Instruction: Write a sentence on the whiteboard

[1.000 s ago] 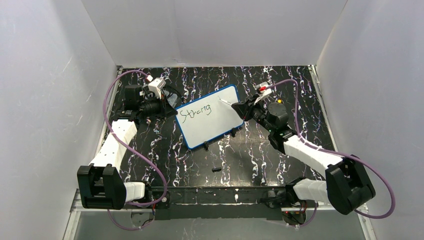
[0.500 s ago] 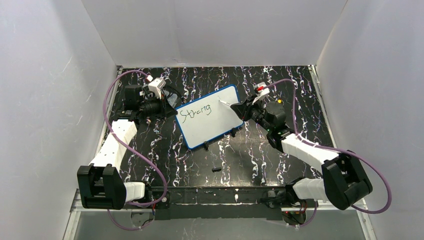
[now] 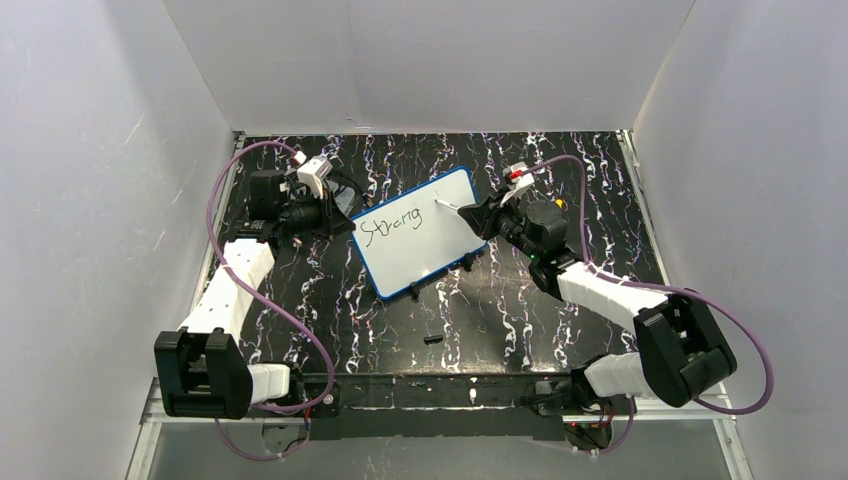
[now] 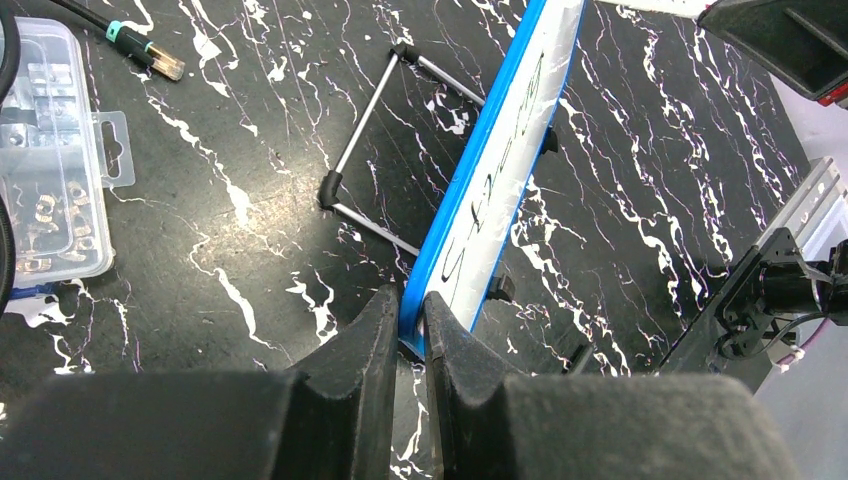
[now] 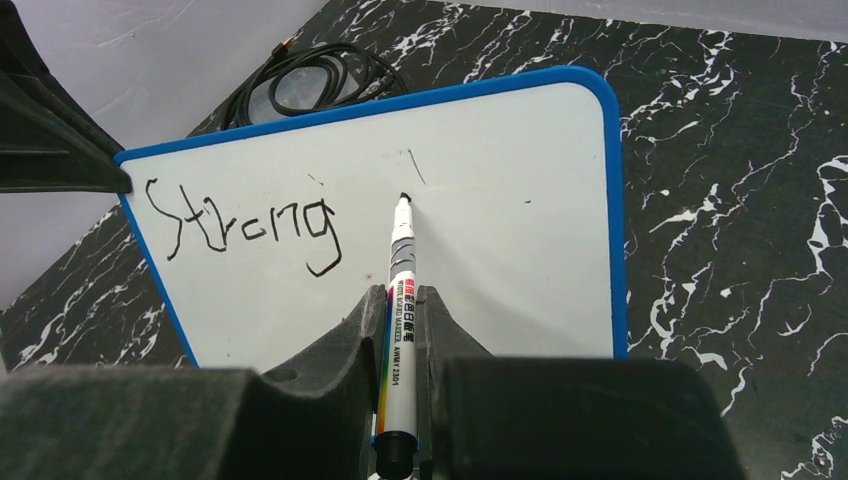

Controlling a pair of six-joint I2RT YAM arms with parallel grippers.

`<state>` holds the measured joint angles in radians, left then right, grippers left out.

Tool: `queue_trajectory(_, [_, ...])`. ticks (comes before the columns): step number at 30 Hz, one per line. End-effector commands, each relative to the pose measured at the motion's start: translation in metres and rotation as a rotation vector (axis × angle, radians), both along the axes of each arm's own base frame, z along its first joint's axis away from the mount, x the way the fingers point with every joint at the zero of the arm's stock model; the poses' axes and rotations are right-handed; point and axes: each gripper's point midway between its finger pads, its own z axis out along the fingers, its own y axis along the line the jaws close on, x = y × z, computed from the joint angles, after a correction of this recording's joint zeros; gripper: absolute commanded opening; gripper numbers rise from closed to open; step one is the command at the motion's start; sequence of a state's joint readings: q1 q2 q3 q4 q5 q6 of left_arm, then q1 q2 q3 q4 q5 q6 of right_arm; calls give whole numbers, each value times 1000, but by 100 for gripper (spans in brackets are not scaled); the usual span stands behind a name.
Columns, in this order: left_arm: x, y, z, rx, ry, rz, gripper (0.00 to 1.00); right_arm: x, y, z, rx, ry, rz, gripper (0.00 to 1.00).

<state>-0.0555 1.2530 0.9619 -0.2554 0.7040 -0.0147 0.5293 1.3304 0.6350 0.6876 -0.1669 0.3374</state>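
One whiteboard (image 3: pixel 420 255), one marker (image 5: pixel 400 290), seemingly one word (image 5: pixel 255 225).

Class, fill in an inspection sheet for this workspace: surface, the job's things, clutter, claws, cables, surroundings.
Surface: black marbled table.
Job's things: whiteboard propped tilted on a wire stand; the word "Strong" is written on it, with a short stroke to its right.
Clutter: clear plastic box; small black piece in front of the board.
Claws: left claw shut on the whiteboard's edge; right claw shut on a marker, tip at or close to the board.
Cables: purple cables along both arms; black coil behind the board; loose plug.
Surroundings: white walls on three sides.
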Motion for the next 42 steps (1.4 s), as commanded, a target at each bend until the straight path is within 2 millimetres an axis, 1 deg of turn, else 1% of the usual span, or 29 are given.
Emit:
queue_trajectory(1, [-7,-4,3,-4,3,-25,0,7,7,30,42,-81,22,1])
queue_trajectory(4, [-6,-3,3,-2,3,-22,0,4,6,23,34,-62,26,1])
queue_trajectory(13, [-6,-4,3,-3,2,-24,0,-11,1,-9,-2,11,32,1])
queue_trajectory(18, [-6,-4,3,-3,3,-23,0,-15,-3,-17,-18,28,19,1])
queue_trajectory(21, [-6,-4,3,-3,2,-23,0,-12,-7,-15,-22,18,-8,1])
queue_trajectory(25, [-6,-4,3,-3,2,-23,0,-5,-9,-1,-6,-16,-40,1])
queue_trajectory(31, [-6,-4,3,-4,4,-24,0,5,-6,21,19,-68,-52,1])
queue_trajectory(34, [-6,-4,3,-4,3,-25,0,9,-4,28,29,-83,-52,1])
queue_trajectory(39, [-6,-4,3,-4,2,-24,0,12,-1,33,35,-94,-47,1])
queue_trajectory(42, [-6,-4,3,-4,2,-25,0,11,0,29,33,-85,-39,1])
